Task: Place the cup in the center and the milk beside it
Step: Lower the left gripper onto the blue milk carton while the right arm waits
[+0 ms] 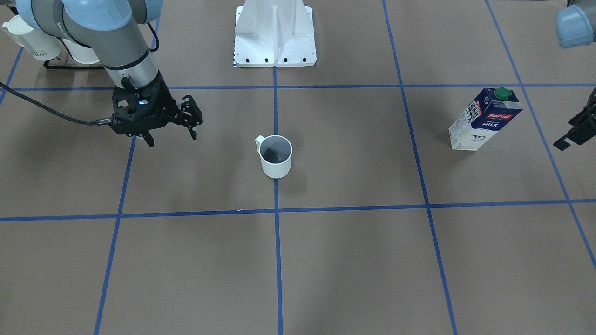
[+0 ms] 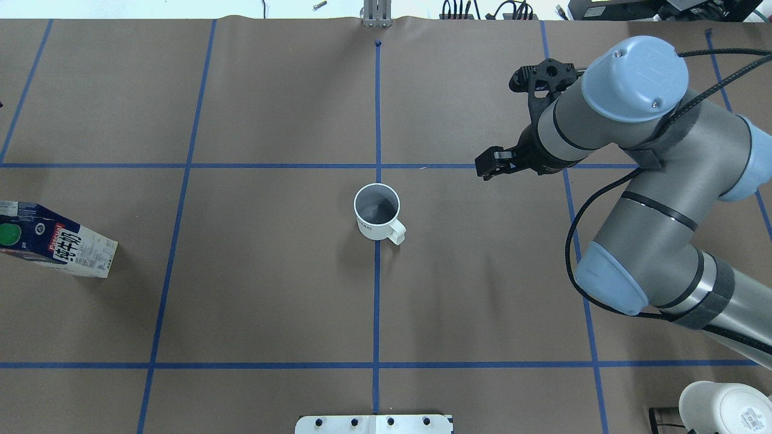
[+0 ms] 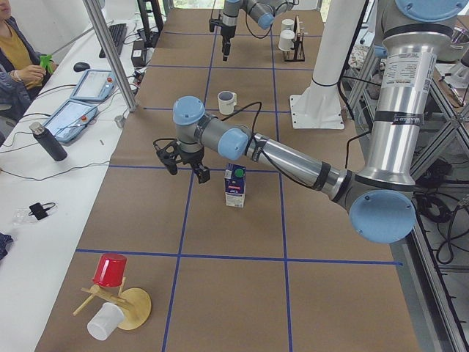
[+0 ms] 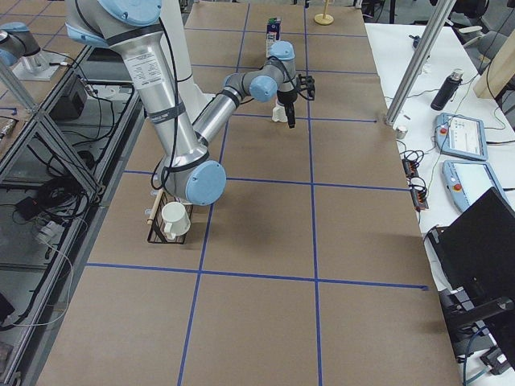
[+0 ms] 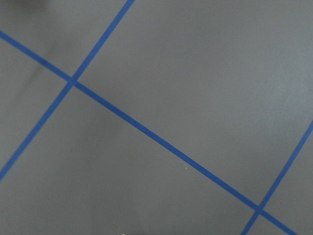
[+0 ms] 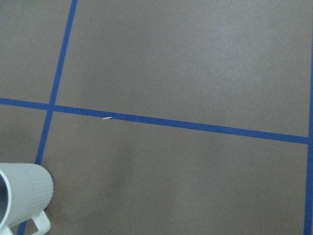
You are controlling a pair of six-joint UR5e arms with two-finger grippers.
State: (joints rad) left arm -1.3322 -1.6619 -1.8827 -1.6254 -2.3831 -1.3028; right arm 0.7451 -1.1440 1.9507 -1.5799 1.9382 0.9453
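Cup (image 1: 274, 156) upright on surface (image 1: 354, 153), sitting on center line (image 1: 276, 111). Empty, grey inside. Handle points to robot's right and slightly toward the base.

R claw (image 1: 171, 138) hovers above surface, fingers apart, nothing betw. them. The cup lies to this claw's left and a bit nearer the base, well apart, no contact. R wrist cam: cup's smooth side + handle in bottom-left corner, otherwise brown surface w/ blue tape.

Milk (image 1: 484, 120) upright on its base, green cap on top, red label facing front cam. It is well apart from the cup, off on robot's left, so not beside the cup.

L claw (image 3: 189, 173) is off the surface, w/ the milk near on its right, not touching. In the front view only one finger tip shows at the frame edge, so can't tell if its fingers are apart or together. L wrist cam: only surface and tape lines, no object in view.

Other items:
- Rack (image 1: 44, 46) w/ white mugs, behind R claw on its right, by the base side.
- White base plate (image 1: 274, 42), behind the cup on the center line, left of R claw.
- Red cup (image 3: 110, 269) on a wooden stand, at the table end far to L claw's left.
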